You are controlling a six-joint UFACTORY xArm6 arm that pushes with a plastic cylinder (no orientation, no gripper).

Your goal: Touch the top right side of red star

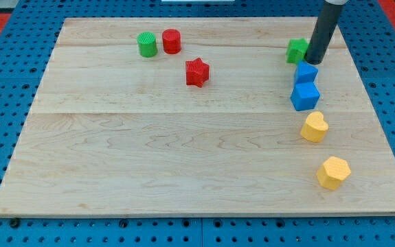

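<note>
The red star lies on the wooden board in the upper middle. My tip is at the view's upper right, far to the right of the red star, right beside the green star and just above the upper blue block. The rod rises out of the view's top edge.
A green cylinder and a red cylinder stand side by side up and left of the red star. A blue cube, a yellow heart-like block and a yellow hexagon run down the right side.
</note>
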